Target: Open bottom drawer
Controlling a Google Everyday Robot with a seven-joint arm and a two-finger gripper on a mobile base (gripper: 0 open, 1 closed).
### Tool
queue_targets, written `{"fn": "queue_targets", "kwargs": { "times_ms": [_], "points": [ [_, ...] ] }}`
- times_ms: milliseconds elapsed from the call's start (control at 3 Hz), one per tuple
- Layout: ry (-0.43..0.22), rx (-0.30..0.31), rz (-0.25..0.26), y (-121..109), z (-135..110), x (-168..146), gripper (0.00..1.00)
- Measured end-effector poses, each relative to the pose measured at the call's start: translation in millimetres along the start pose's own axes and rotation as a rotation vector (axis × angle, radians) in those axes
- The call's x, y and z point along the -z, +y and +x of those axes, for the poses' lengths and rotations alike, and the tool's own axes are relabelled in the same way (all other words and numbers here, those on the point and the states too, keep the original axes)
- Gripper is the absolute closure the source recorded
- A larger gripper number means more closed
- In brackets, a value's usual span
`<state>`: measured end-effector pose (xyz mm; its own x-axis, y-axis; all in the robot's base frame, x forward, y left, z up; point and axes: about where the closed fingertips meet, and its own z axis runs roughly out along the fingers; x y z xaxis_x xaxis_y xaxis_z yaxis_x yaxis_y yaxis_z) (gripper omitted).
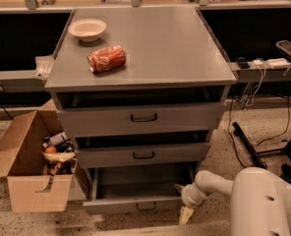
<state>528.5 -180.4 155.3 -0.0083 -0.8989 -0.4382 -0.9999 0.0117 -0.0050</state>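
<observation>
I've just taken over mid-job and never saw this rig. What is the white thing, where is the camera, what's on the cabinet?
The white shape at lower right is the robot's arm; its gripper hangs low beside the right front corner of the bottom drawer, which stands partly open. The single camera looks down on the cabinet's front. On the cabinet top sit a bowl and a red can on its side. A cardboard box of odds and ends stands on the floor, left.

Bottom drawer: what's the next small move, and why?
Probably ease the claw back and away. The slim grey metal bottom drawer already stands pulled out, its inside showing, and the claw sits low by the front's right end, off the small dark loop handle.
</observation>
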Motion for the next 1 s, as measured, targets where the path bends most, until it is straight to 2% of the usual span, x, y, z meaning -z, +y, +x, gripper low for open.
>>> {"fn": "queue_targets", "kwargs": {
  "times_ms": [333,1000],
  "points": [
    [-0.022,-0.008,-0.032,38.0,4.0,-4.9,0.18],
    [-0.027,-0.008,-0.035,43.4,0.9,0.2,0.65]
  ]
}}
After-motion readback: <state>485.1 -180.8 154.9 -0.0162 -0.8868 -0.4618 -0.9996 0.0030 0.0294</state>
